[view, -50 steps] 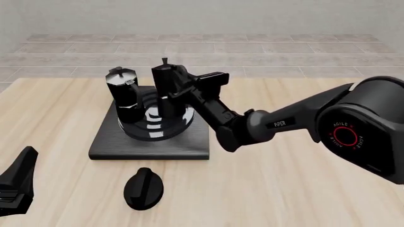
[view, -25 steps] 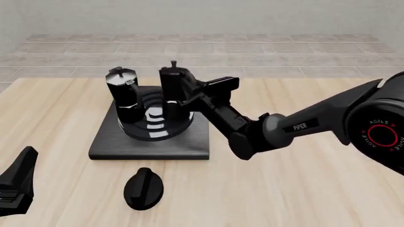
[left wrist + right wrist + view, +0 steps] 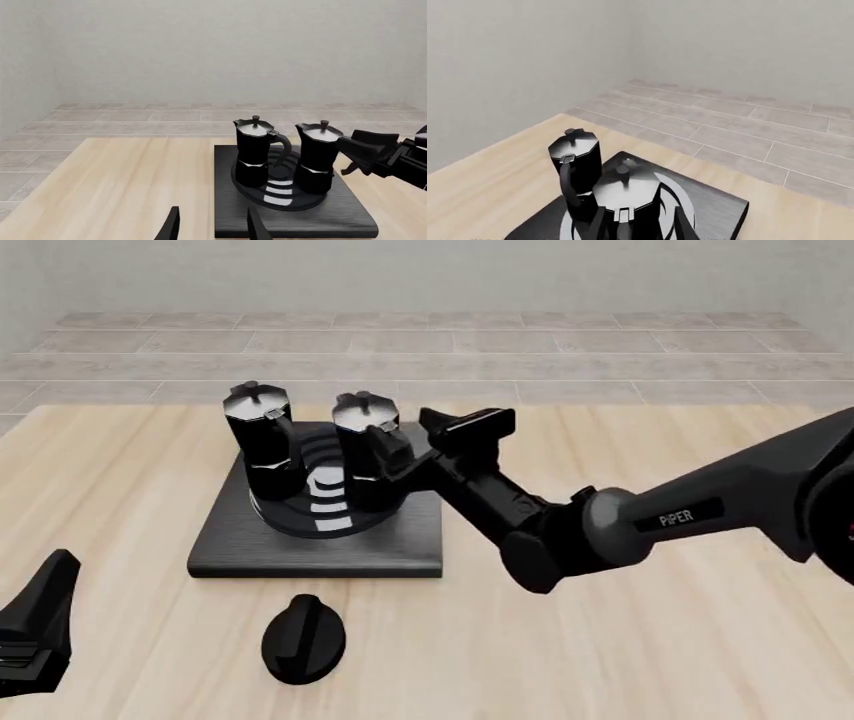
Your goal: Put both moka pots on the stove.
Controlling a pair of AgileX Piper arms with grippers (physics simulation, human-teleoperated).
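Two black moka pots stand upright on the ring burner of the stove [image 3: 320,548]: the left pot [image 3: 259,430] and the right pot [image 3: 363,455]. My right gripper [image 3: 400,455] is at the right pot's handle side, its fingers spread on either side of the pot [image 3: 626,192], jaws open. In the left wrist view both pots [image 3: 253,150] [image 3: 316,155] show on the stove [image 3: 293,222], with the right gripper [image 3: 350,156] against the right one. My left gripper [image 3: 212,227] is open and empty, low at the table's near left [image 3: 34,630].
A low black oval knob [image 3: 304,638] lies on the wooden table just in front of the stove. The right arm [image 3: 601,530] stretches across the table's right half towards the stove.
The right arm has lowered the right pot from above the burner onto it, beside the left pot. The fingers now stand apart. The left arm has not moved.
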